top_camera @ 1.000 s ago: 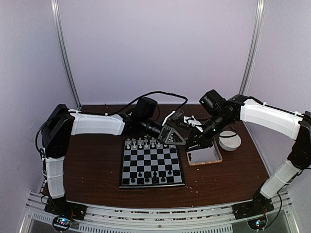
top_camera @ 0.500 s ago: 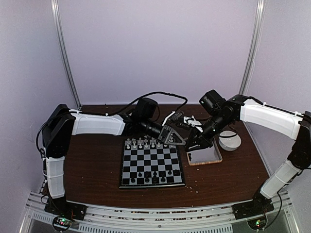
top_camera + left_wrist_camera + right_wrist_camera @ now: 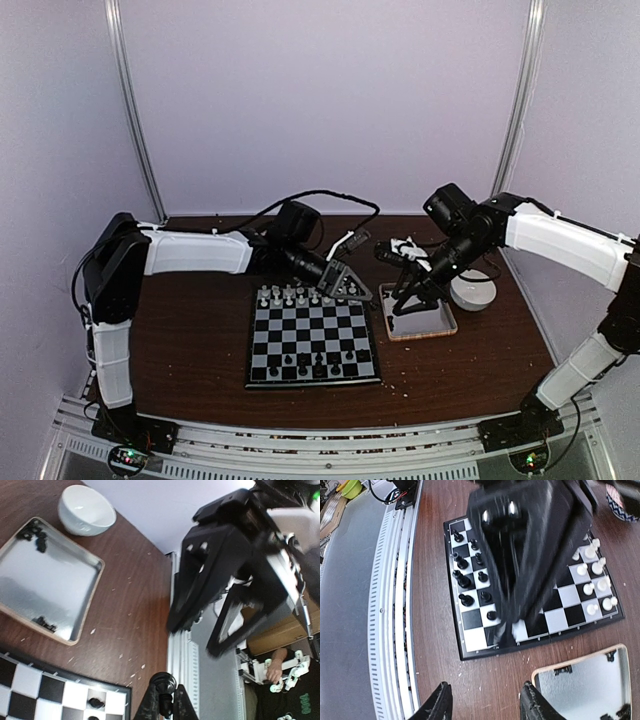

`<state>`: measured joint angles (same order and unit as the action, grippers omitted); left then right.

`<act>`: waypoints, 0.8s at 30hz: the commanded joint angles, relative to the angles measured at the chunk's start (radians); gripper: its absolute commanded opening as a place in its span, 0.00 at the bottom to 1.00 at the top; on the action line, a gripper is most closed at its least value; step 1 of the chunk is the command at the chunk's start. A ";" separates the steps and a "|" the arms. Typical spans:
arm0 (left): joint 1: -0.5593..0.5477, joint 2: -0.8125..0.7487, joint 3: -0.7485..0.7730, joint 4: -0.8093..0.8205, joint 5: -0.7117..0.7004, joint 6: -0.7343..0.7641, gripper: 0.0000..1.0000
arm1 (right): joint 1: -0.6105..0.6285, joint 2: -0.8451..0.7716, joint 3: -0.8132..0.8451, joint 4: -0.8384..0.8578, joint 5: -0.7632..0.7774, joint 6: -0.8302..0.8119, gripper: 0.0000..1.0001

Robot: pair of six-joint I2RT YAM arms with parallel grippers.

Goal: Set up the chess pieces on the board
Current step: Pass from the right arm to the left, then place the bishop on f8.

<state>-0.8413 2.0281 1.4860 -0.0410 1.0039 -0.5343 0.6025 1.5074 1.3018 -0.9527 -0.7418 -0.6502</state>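
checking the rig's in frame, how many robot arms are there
2: white-and-black left arm extended over the chequered chessboard's far edge; white-and-black right arm extended toward the wooden-rimmed grey tray. None hidden.

Black-and-silver chequered board (image 3: pixel 312 335), white bowl (image 3: pixel 472 291), dark brown table (image 3: pixel 190 345), grey wood-rimmed tray (image 3: pixel 432 323)

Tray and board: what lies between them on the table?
Only bare brown table with a few pale crumbs between the tray and the board; the left wrist view shows it.
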 commanded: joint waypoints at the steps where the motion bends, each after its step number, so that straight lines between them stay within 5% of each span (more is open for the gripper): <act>1: 0.031 -0.100 0.055 -0.235 -0.080 0.207 0.00 | -0.078 -0.044 -0.043 -0.066 -0.057 -0.064 0.47; 5: 0.031 -0.203 0.033 -0.459 -0.250 0.397 0.00 | -0.160 -0.014 -0.075 -0.055 -0.147 -0.073 0.47; 13: -0.017 -0.426 -0.060 -0.787 -0.680 0.606 0.00 | -0.175 0.041 -0.080 0.010 -0.016 -0.014 0.47; 24: -0.137 -0.442 -0.205 -0.842 -0.869 0.600 0.00 | -0.175 0.089 -0.074 0.000 0.002 -0.020 0.46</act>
<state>-0.9520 1.5650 1.3155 -0.8665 0.2295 0.0441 0.4313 1.5921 1.2171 -0.9508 -0.7578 -0.6731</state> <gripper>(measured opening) 0.050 0.464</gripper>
